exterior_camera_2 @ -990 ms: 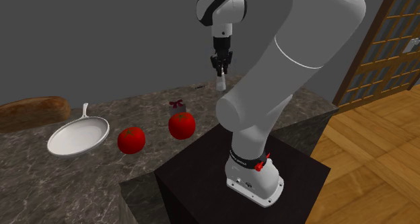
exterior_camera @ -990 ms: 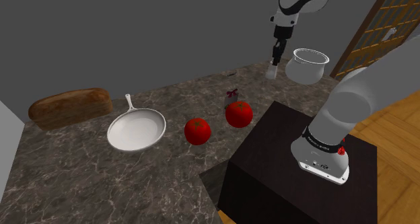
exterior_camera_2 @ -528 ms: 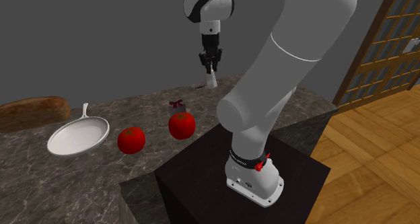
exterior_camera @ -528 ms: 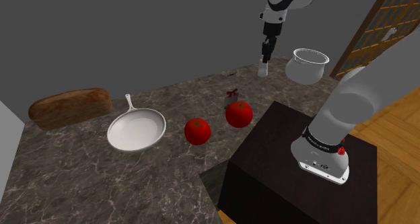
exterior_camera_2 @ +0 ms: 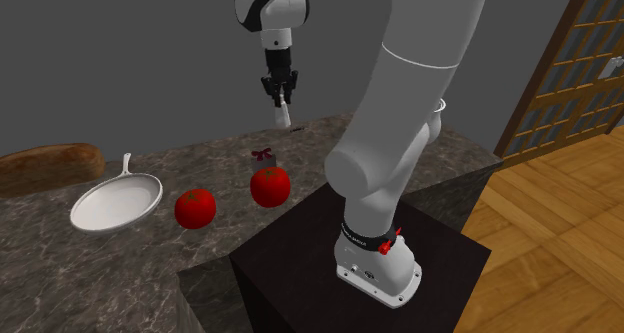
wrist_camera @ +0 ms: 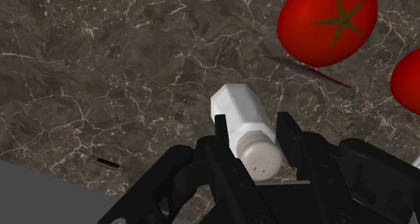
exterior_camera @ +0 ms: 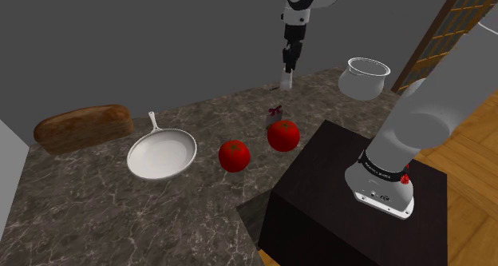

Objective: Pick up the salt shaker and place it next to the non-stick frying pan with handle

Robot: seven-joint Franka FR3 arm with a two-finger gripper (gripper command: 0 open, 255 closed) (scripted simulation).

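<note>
1. One dark marbled worktop (exterior_camera: 120, 216) carries everything. One dark box, the stand (exterior_camera: 319, 200), sits at the shoulder view's lower right.
2. One white arm (exterior_camera: 415, 121) rises from the stand and reaches over the worktop's far side.
3. One brown loaf (exterior_camera: 82, 127) lies at the shoulder view's far left.
4. One white frying pan (exterior_camera: 162, 153) rests just beside the loaf, with its handle pointing to the back wall.
5. One pale pot (exterior_camera: 365, 78) stands at the far right of the shoulder view, well apart from the pan.
6. Two red tomatoes (exterior_camera: 234, 156) (exterior_camera: 283, 135) sit between the pan and the stand.
7. One white salt shaker (wrist_camera: 246, 132) is clamped between the jaws and hangs clear of the worktop near its back edge. Its long axis runs roughly along the jaws, holed cap toward the hand and base downward.
8. From the jaws, the pan lies toward the shoulder view's left and nearer the camera, past both tomatoes. The bare patch between the pan and the nearer tomato looks like the likely landing spot.
9. One small dark item with a red top (exterior_camera: 277, 111) stands by the farther tomato; I cannot tell what it is.
</note>
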